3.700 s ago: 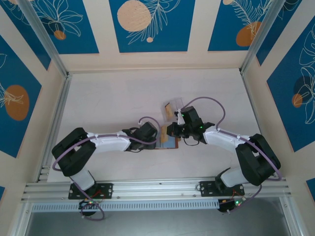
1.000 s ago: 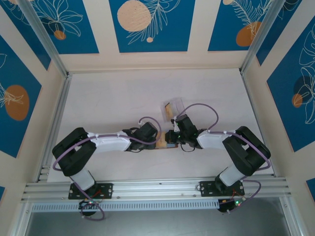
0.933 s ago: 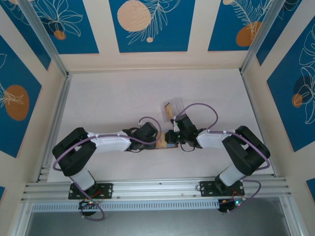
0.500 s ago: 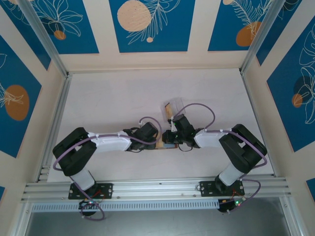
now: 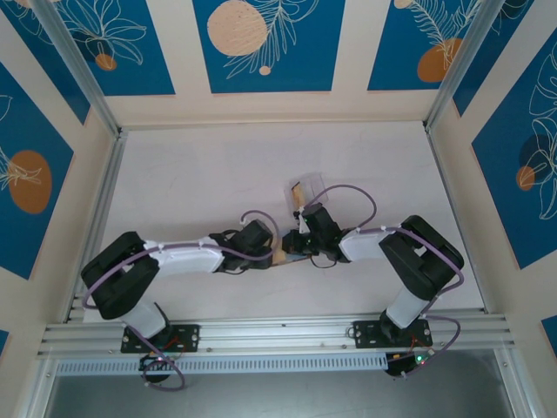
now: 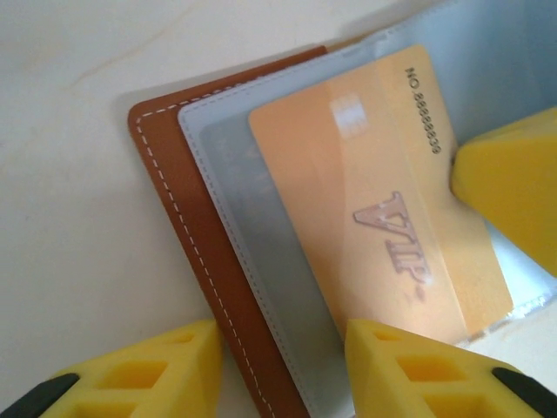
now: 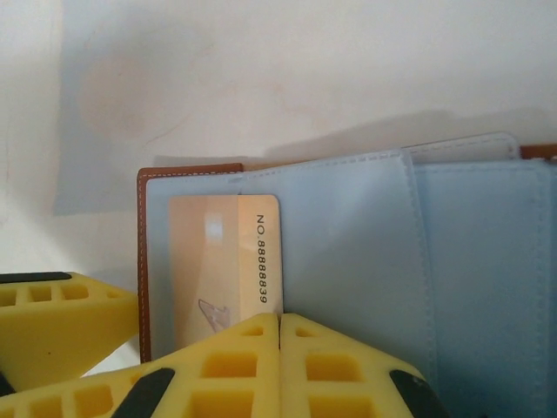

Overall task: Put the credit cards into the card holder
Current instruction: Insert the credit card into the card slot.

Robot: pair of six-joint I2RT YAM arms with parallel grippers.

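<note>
Here's the card holder (image 6: 171, 218), lying open and flat on the pale worktop (image 5: 200, 174), about midway between the side edges and closer to the near edge than the far one. Outside it's smooth reddish-brown leather-look with a neat line of white stitching and a rounded corner; inside, the lining is a soft matte grey-blue with its own stitched border and a fold running down it.

On that lining sits one credit card (image 6: 374, 192), glossy pale orange-tan, thin, with rounded corners, a printed number along one long edge and raised VIP letters. Its corner nearest the wallet's brown edge is well inside the stitching.

Now the left tool (image 6: 283, 370): its ribbed yellow fingers are spread, one over bare worktop, the other over the lining, with the wallet's brown edge running between them.

The right tool (image 7: 278, 353) has its yellow fingers pressed together, seam tight, and the card's end passes out of sight beneath their tips. From the left wrist, one of its pads meets the card's numbered edge.

Just beyond the two wrists, toward the far edge, stands a small clear plastic box (image 5: 307, 187) with something tan inside. The arms crowd over the wallet from above, hiding most of it there.
</note>
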